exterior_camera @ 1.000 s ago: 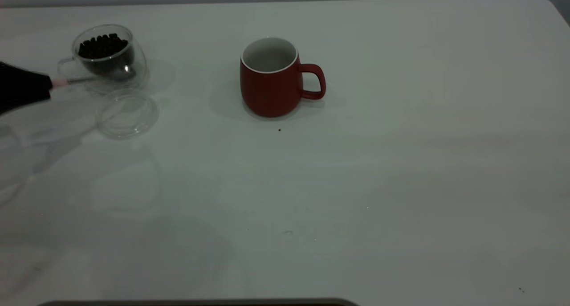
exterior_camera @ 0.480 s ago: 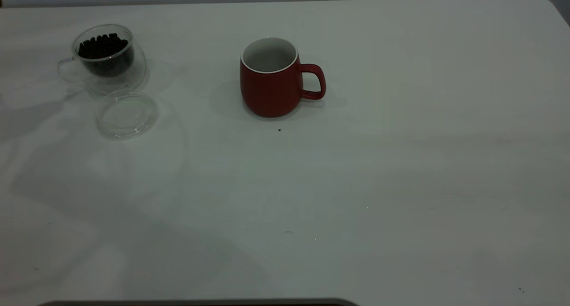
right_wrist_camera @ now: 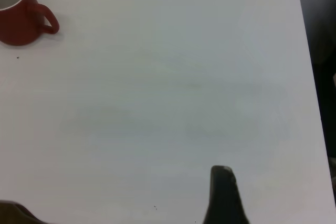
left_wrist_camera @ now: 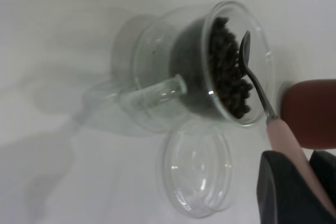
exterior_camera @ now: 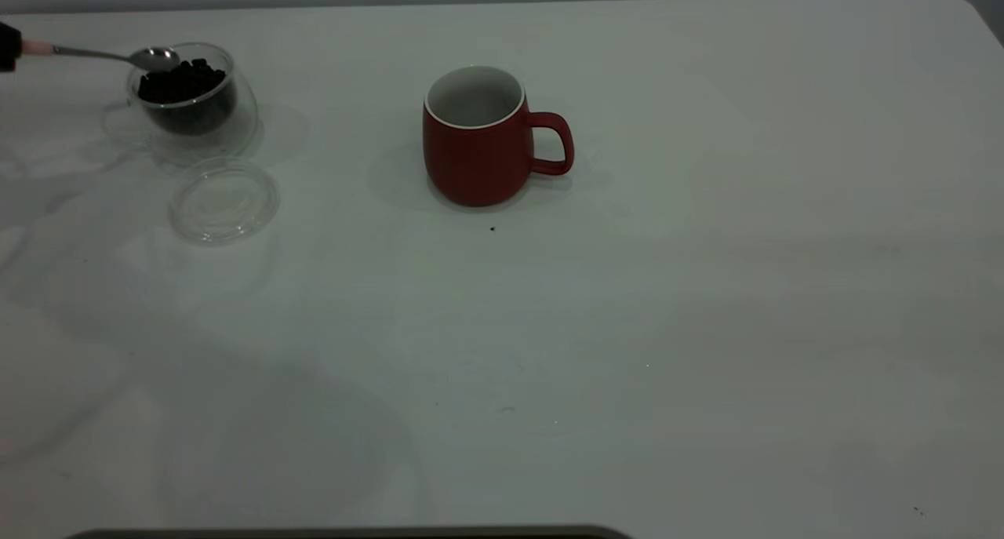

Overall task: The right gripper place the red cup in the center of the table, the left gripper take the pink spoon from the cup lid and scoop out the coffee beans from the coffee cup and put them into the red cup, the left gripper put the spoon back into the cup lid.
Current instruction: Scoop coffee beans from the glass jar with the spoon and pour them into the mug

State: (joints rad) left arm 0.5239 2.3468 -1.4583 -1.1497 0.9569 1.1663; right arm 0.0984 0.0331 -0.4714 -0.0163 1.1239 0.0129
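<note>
Left gripper (left_wrist_camera: 296, 184) clamping pink spoon (left_wrist_camera: 262, 103) handle, spoon bowl ahead over coffee beans (left_wrist_camera: 227, 66) in coffee cup (left_wrist_camera: 173, 72), cup lid (left_wrist_camera: 197, 166) beside it, right gripper (right_wrist_camera: 223, 192) open

The exterior view is dim and grey-toned, and the white tabletop (exterior_camera: 706, 327) reads as dull grey-green. Broad, soft-edged shadows lie across the tabletop in front of the cup lid (exterior_camera: 224, 201), toward the camera. The red cup (exterior_camera: 478, 136) throws a faint, diffuse shadow on the side away from its handle. No hard glare shows there. The left wrist view is brighter: the coffee cup (left_wrist_camera: 199, 66) carries small white highlights on its glass, its edges are slightly soft, and the left gripper (left_wrist_camera: 294, 192) nearest the lens is blurred. The right wrist view is evenly bright and washed out.
</note>
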